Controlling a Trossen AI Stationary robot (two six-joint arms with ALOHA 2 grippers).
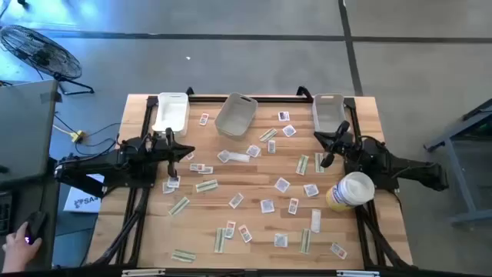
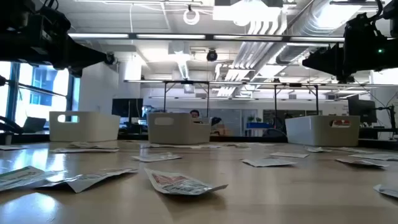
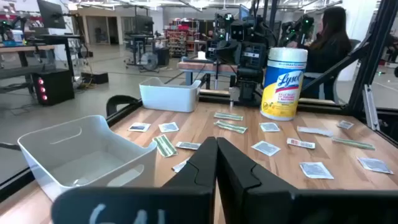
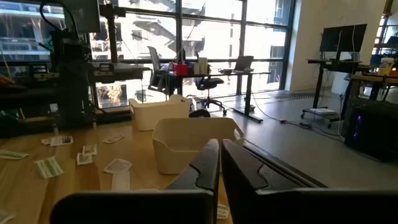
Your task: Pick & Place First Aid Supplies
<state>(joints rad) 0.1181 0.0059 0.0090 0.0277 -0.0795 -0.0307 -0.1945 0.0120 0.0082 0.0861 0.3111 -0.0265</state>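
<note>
Many first aid packets lie flat and scattered on the wooden table: white squarish ones such as one packet point(image 1: 282, 185) and pale green strips such as one strip point(image 1: 206, 185). More packets point(image 3: 267, 147) show in the left wrist view and others point(image 4: 118, 165) in the right wrist view. My left gripper point(image 1: 190, 151) hovers over the table's left side near the far edge, shut and empty, with its fingers point(image 3: 216, 152) pointing toward the right. My right gripper point(image 1: 321, 139) hovers over the right side, also shut point(image 4: 221, 155) and empty, pointing toward the left.
Three open bins stand along the far edge: a left bin point(image 1: 171, 112), a skewed middle bin point(image 1: 235, 115) and a right bin point(image 1: 329, 111). A white-and-yellow tub point(image 1: 350, 191) stands by the right arm. A person's hand point(image 1: 15, 238) is off the table's left.
</note>
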